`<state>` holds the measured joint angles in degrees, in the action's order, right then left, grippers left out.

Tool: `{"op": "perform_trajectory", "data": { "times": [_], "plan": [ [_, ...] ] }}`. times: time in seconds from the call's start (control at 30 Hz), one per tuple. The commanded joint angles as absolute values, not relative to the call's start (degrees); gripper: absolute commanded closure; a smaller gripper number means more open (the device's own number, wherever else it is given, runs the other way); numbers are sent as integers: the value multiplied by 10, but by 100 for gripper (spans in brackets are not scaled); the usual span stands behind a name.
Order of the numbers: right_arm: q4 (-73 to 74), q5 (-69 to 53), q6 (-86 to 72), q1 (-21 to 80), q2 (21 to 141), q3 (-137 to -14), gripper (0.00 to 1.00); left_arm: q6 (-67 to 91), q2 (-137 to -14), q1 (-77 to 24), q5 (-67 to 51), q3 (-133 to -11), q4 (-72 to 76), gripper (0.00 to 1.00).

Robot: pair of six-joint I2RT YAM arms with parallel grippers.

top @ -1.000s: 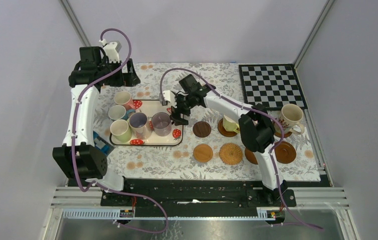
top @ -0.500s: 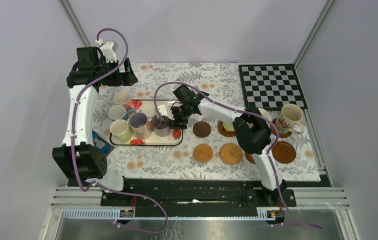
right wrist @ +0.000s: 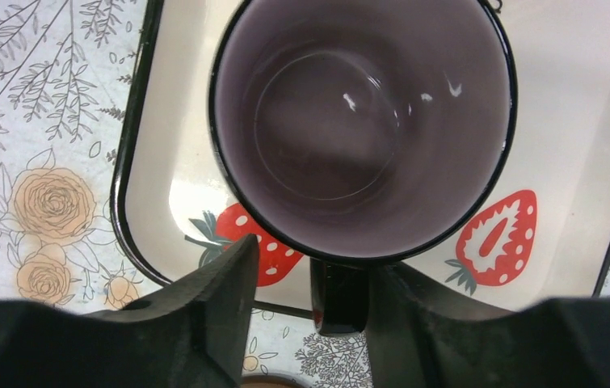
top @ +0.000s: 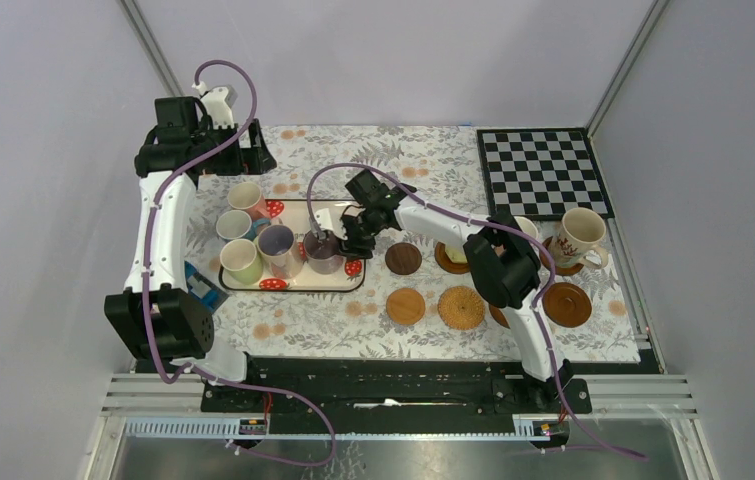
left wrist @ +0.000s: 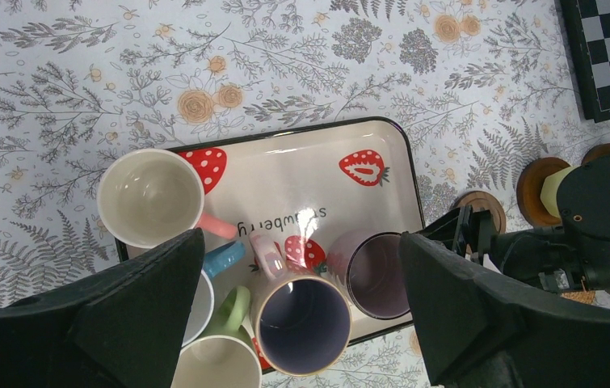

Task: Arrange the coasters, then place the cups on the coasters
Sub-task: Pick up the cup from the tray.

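The purple mug stands upright, mouth up, at the right-hand end of the strawberry tray, directly ahead of the right gripper. Its handle points back at that gripper and sits between the two fingers. One finger lies against the handle, while a sliver of tray shows between the handle and the other finger. The jaws are therefore drawn in around the handle, but the pictures do not settle whether they are truly clamped on it. The left gripper hangs above the far left of the tray with its fingers spread wide, holding nothing, and the other mugs are crowded beneath it. The right arm is plainly the nearer one to this mug. The empty dark coaster lies just beyond the tray's right edge, on the same side the handle faces. The coming move likely means a lift clear of the tray rim and a short carry to the right. A loose pinch on the handle could let the mug swing or tip
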<state>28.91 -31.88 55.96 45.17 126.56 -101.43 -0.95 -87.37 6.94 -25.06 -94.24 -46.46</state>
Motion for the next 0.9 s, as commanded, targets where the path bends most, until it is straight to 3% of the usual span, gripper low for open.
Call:
{"op": "perform_trajectory", "data": {
  "times": [0.0,0.23,0.47,0.87],
  "plan": [
    [273,-300,504,460,1272,-1030,52,-1,-848,72,-259,-940,-437,1],
    [229,-276,447,461,1260,-1009,67,-1,-850,73,-263,-935,-433,1],
    [175,-265,398,461,1218,-971,100,-1,-858,72,-278,-935,-427,1],
    [87,-225,302,433,1073,-853,100,25,-865,72,-307,-921,-399,1]
  ]
}}
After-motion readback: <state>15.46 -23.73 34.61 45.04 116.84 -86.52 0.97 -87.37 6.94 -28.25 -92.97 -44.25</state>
